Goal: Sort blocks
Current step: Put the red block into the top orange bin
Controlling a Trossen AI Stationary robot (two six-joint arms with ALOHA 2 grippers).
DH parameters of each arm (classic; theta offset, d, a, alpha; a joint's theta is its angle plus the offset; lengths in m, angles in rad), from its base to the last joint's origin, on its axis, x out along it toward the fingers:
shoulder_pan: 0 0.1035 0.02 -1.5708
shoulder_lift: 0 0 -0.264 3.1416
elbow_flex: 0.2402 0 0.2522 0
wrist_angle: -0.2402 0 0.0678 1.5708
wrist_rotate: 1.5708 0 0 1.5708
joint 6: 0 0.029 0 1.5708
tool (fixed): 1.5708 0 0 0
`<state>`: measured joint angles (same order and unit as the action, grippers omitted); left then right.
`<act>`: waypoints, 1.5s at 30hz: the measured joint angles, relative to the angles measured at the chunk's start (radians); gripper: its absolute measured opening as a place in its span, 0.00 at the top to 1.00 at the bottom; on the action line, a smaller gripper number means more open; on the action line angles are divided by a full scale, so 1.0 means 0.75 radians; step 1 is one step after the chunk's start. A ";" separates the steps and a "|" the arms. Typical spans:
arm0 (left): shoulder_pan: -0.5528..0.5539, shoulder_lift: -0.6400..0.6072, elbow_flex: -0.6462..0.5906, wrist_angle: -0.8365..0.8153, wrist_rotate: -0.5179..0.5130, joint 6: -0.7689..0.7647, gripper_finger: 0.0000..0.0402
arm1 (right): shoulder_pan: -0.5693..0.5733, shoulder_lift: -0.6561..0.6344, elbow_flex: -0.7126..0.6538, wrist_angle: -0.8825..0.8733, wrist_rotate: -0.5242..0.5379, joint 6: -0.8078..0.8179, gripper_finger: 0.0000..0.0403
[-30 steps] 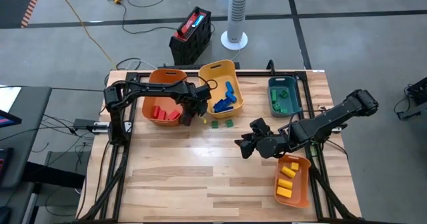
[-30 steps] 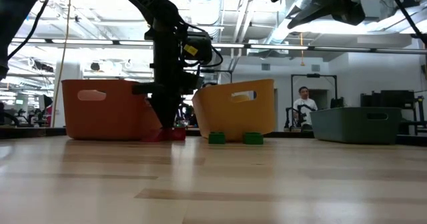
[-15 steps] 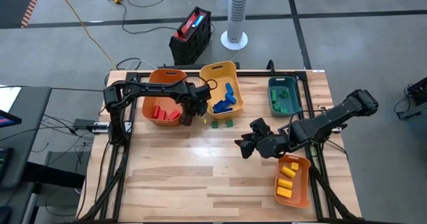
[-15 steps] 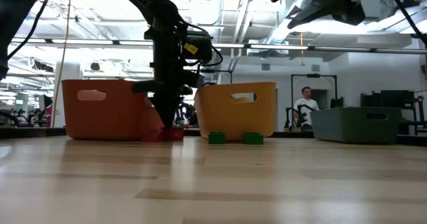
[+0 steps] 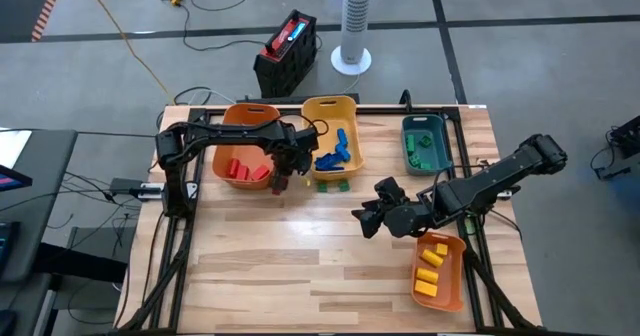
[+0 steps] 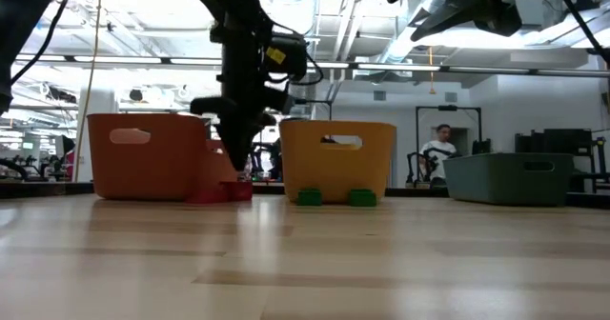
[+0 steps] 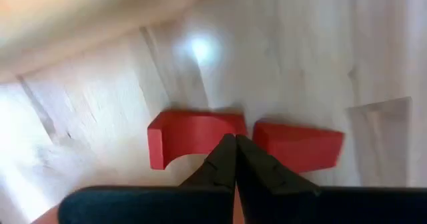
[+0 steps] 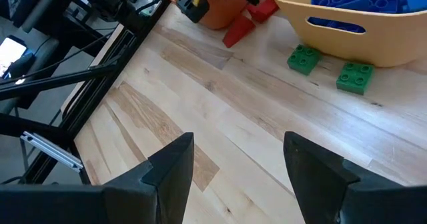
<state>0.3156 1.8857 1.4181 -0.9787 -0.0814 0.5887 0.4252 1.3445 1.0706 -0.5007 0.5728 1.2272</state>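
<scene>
Left gripper [image 5: 281,181]: hangs over the wooden surface [image 5: 300,266] just in front of the orange bin [image 5: 243,156]; fingers [image 7: 223,164] pressed together with nothing between them, tips above two red blocks [image 7: 193,136] lying side by side on the surface, apart from them as far as the low view shows; more red blocks inside the orange bin; two green blocks [image 5: 332,186] on the surface against the yellow bin [image 5: 333,136], which holds blue blocks [image 5: 332,156]; teal bin [image 5: 425,143] holds green blocks; second orange bin [image 5: 438,266] holds yellow blocks [image 5: 432,265]; right gripper [image 5: 365,219]: mid-surface, raised, fingers [image 8: 167,174] spread wide, empty.
</scene>
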 joint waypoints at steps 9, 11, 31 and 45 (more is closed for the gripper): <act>-0.018 -0.048 0.070 -0.091 0.028 -0.048 1.00 | 0.005 -0.001 0.000 -0.001 -0.002 -0.004 0.41; -0.018 -0.081 0.054 -0.108 0.074 -0.066 1.00 | 0.011 -0.001 0.000 -0.001 -0.002 -0.005 0.41; -0.055 -0.331 -0.313 0.333 0.074 0.007 0.85 | 0.023 -0.001 0.000 -0.010 0.004 0.020 0.41; -0.050 -0.306 -0.411 0.489 -0.028 0.003 0.54 | 0.023 -0.001 0.000 0.016 0.005 0.032 0.41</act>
<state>0.2780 1.6558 1.1095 -0.6120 -0.1027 0.5906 0.4423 1.3441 1.0706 -0.4885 0.5766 1.2514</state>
